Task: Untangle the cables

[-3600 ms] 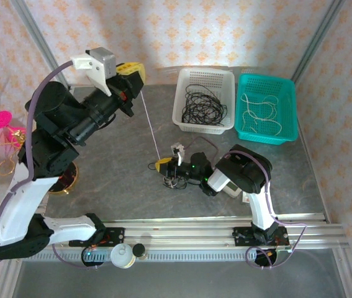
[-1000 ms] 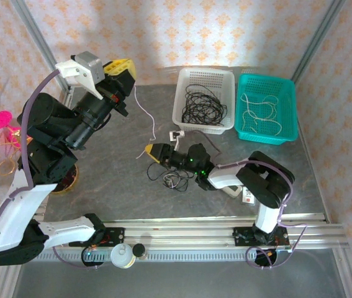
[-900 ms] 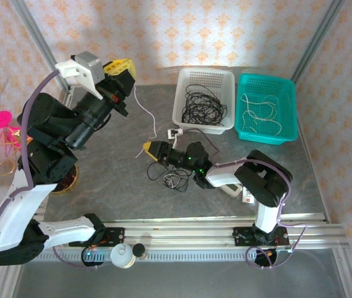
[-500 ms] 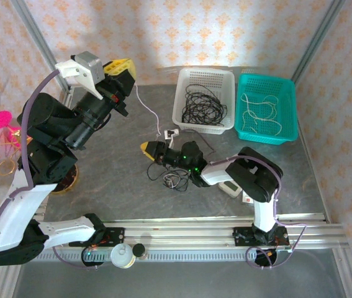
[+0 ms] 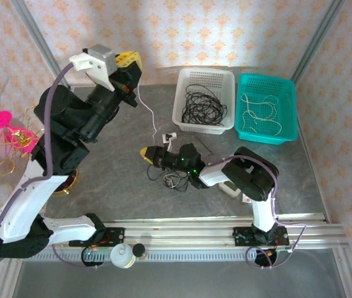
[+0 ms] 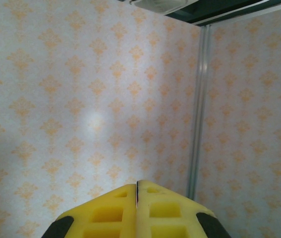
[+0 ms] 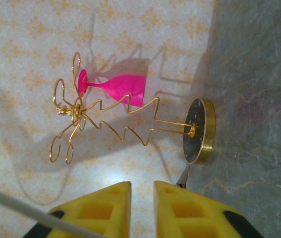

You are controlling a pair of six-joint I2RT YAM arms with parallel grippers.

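Observation:
My left gripper (image 5: 130, 59) is raised at the back left, shut on the upper end of a thin white cable (image 5: 146, 108). In the left wrist view its fingertips (image 6: 137, 186) press together with a dark sliver between them. The cable hangs slack down to my right gripper. My right gripper (image 5: 144, 153) lies low over the table, pointing left. Its fingertips (image 7: 141, 191) stand a narrow gap apart with nothing between them. The white cable (image 7: 26, 208) crosses beside its left finger. A small tangle of black cables (image 5: 174, 180) lies under the right arm.
A white basket (image 5: 182, 118) with coiled black cables and a teal basket (image 5: 287, 139) with white cables stand at the back right. Left of the table are a gold wire stand (image 7: 199, 131) and a pink glass (image 7: 123, 87). The grey tabletop (image 5: 113, 186) is bare at front left.
The right gripper's jaws have drawn in from wide to a narrow gap, and it has crept slightly left. The left arm has swung a little right, and the white cable still hangs slack.

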